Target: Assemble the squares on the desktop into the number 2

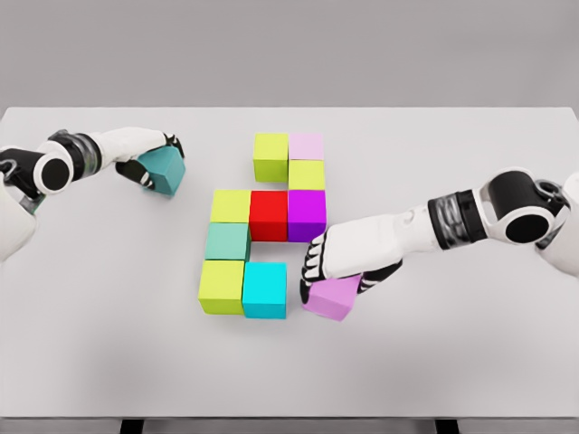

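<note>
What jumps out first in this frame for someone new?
The bright cluster of cubes at mid-table, already laid out as most of a 2. Next, the right hand gripping a violet cube just right of the cyan cube in the bottom row. At far left, the left hand holds a teal cube well away from the pattern.

Table (109, 344): plain white. Both arms white with black joints. Left hand (154, 155) holds a teal cube (166, 172). Right hand (339, 258) holds a violet cube (331, 298). Left of the right hand: cyan cube (265, 290), lime cube (222, 287), sea-green cube (227, 241). Just above its knuckles: purple cube (307, 212), red cube (269, 215). Further up: pale pink cube (307, 146).
</note>
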Available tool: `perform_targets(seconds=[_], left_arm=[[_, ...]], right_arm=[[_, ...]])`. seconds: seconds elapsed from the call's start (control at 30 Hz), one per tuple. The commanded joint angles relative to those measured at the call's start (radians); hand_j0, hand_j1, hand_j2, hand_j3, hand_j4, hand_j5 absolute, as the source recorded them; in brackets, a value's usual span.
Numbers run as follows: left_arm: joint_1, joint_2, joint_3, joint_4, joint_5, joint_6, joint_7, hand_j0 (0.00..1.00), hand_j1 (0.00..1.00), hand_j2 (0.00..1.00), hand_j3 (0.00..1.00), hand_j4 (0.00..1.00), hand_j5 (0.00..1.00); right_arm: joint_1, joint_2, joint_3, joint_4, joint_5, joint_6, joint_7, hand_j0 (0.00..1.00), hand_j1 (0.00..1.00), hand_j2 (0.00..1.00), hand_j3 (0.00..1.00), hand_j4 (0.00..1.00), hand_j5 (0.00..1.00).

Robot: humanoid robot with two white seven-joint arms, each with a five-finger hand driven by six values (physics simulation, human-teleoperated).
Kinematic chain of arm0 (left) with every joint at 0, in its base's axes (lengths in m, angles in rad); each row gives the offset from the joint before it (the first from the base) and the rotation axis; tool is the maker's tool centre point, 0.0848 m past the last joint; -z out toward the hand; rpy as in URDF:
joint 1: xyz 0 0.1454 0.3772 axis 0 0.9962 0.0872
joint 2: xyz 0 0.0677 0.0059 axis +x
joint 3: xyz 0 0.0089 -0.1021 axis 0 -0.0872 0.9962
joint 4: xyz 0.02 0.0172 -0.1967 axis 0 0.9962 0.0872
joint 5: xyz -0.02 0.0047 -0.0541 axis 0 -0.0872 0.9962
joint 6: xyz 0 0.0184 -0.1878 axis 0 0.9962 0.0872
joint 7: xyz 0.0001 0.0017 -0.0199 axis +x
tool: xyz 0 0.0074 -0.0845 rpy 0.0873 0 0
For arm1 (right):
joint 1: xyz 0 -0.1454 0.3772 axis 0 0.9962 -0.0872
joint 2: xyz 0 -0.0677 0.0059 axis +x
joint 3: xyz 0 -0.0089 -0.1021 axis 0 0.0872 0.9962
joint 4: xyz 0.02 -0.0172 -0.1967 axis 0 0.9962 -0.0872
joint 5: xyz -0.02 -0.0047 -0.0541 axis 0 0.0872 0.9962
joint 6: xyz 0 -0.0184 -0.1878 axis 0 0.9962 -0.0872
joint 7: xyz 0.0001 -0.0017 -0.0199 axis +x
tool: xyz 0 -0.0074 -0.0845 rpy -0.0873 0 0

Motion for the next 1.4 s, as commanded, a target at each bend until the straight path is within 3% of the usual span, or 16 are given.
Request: perform_targets(seconds=[0.0,0.2,0.53,0.8,0.83,0.87,0.9,0.93,1.07,1.17,1.2,1.3,1.37], left_arm=[[-0.002,-0.012,0.005,-0.004,-0.001,0.006,0.001,0.47,0.47,0.47,0.47,0.47,0.47],[-0.012,-0.059,0.006,-0.006,-0.001,0.100,0.001,0.46,0.46,0.46,0.46,0.46,0.46],[-0.041,-0.111,0.008,0.004,-0.001,0.109,0.001,0.41,0.41,0.41,0.41,0.41,0.41],[-0.049,-0.154,0.008,0.004,-0.002,0.240,0.001,0.41,0.41,0.41,0.41,0.41,0.41],[-0.051,-0.163,0.008,0.004,-0.002,0.240,0.001,0.41,0.41,0.41,0.41,0.41,0.41],[-0.051,-0.165,0.008,0.004,-0.002,0.241,0.001,0.41,0.41,0.41,0.41,0.41,0.41],[-0.051,-0.167,0.008,0.004,-0.002,0.243,0.001,0.41,0.41,0.41,0.41,0.41,0.41],[-0.052,-0.173,0.008,0.004,-0.002,0.262,0.001,0.41,0.41,0.41,0.41,0.41,0.41],[-0.057,-0.196,0.006,0.004,-0.004,0.313,0.001,0.41,0.41,0.41,0.41,0.41,0.41],[-0.057,-0.202,0.006,0.004,-0.004,0.313,0.001,0.41,0.41,0.41,0.41,0.41,0.41],[-0.057,-0.211,0.006,0.004,-0.004,0.313,0.001,0.41,0.41,0.41,0.41,0.41,0.41],[-0.057,-0.220,0.006,0.005,-0.005,0.315,0.001,0.41,0.41,0.41,0.41,0.41,0.41],[-0.057,-0.226,0.006,0.005,-0.005,0.336,0.001,0.41,0.41,0.41,0.41,0.41,0.41]], right_arm=[[-0.003,0.000,0.011,-0.006,-0.006,0.003,-0.001,0.52,0.52,0.52,0.52,0.52,0.52],[-0.028,0.006,0.043,-0.006,0.007,0.003,-0.001,0.52,0.52,0.52,0.52,0.52,0.52],[-0.040,0.026,0.049,0.003,0.028,0.003,-0.001,0.53,0.53,0.53,0.53,0.53,0.53],[-0.048,0.048,0.051,0.007,0.043,0.003,-0.001,0.54,0.54,0.54,0.54,0.54,0.54],[-0.049,0.048,0.051,0.005,0.043,0.003,-0.001,0.55,0.55,0.55,0.55,0.55,0.55],[-0.049,0.046,0.051,0.002,0.043,0.003,-0.001,0.66,0.66,0.66,0.66,0.66,0.66],[-0.049,0.040,0.049,-0.003,0.043,0.003,-0.001,0.91,0.91,0.91,0.91,0.91,0.91],[-0.051,0.031,0.046,-0.007,0.043,0.003,-0.001,1.00,1.00,1.00,1.00,1.00,1.00],[-0.054,-0.026,0.026,-0.015,0.030,0.003,-0.001,1.00,1.00,1.00,1.00,1.00,1.00],[-0.054,-0.090,-0.098,-0.033,0.022,0.003,-0.001,1.00,1.00,1.00,1.00,1.00,1.00],[-0.052,-0.107,-0.168,-0.035,-0.032,0.003,-0.001,1.00,1.00,1.00,1.00,1.00,1.00],[-0.043,-0.118,-0.245,-0.035,-0.128,0.003,-0.001,1.00,1.00,1.00,1.00,1.00,1.00],[-0.017,-0.182,-0.211,-0.052,-0.128,0.003,-0.001,1.00,1.00,1.00,1.00,1.00,1.00]])
